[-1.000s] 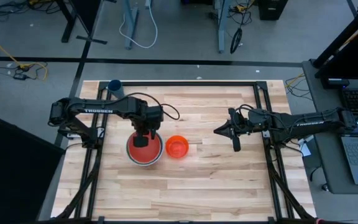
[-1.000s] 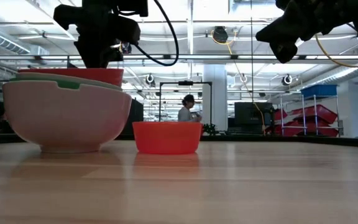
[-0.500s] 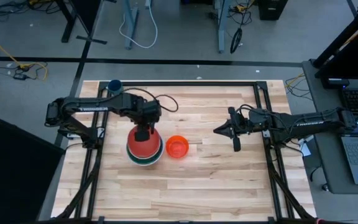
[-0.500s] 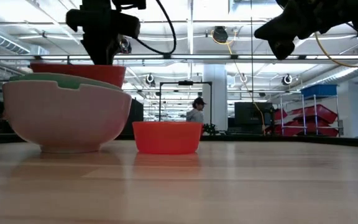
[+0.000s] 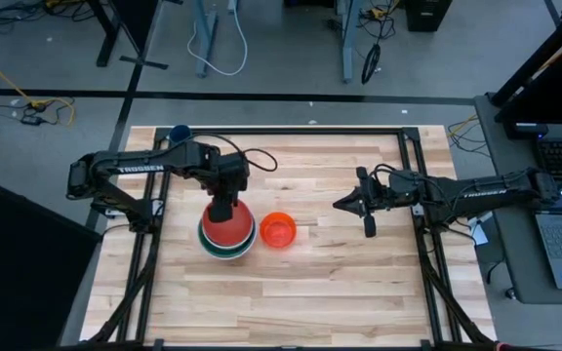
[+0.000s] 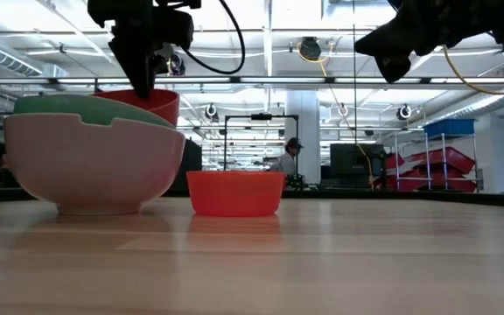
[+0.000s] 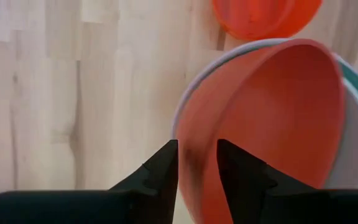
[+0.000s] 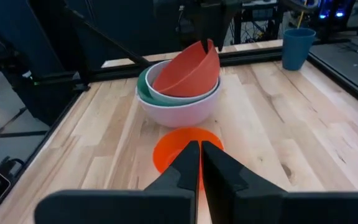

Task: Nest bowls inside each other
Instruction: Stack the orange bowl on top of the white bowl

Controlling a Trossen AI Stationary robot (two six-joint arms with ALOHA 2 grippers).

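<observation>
**Nesting nearly done: four bowls stacked, one left out**

Surface [image 5: 340, 283]: pale wood planks inside a black frame, carrying all items.

Large white bowl [image 6: 94, 171]: upright on the left half of the surface, serving as base of the stack.

Green bowl [image 6: 59, 107]: seated inside the large white bowl, rim showing just above it.

Smaller white bowl [image 7: 353, 158]: pale inner wall noted inside the green one in the left wrist view. Judged to be nested third; mostly hidden.

Red bowl [image 8: 188, 71]: inside the stack but not seated flat. Tilted, one edge raised, the opposite edge down in the stack.

Orange bowl [image 5: 278, 231]: smallest, upright on the surface just beside the stack, on its right. Not touching it as far as visible. Not yet nested.

Blue cup [image 8: 296, 46]: at the far left corner, well apart. No part of the task.

Left claw [image 5: 224, 203]: directly at the raised rim of the red bowl. Cannot tell whether grasping or already released.

Right claw [image 5: 341, 206]: clenched, empty, held above the right half of the surface, well apart from the bowls.

Assessment: four of five in place, pending the red bowl settling level. Remaining: orange bowl to be lifted and set into the red one.
</observation>
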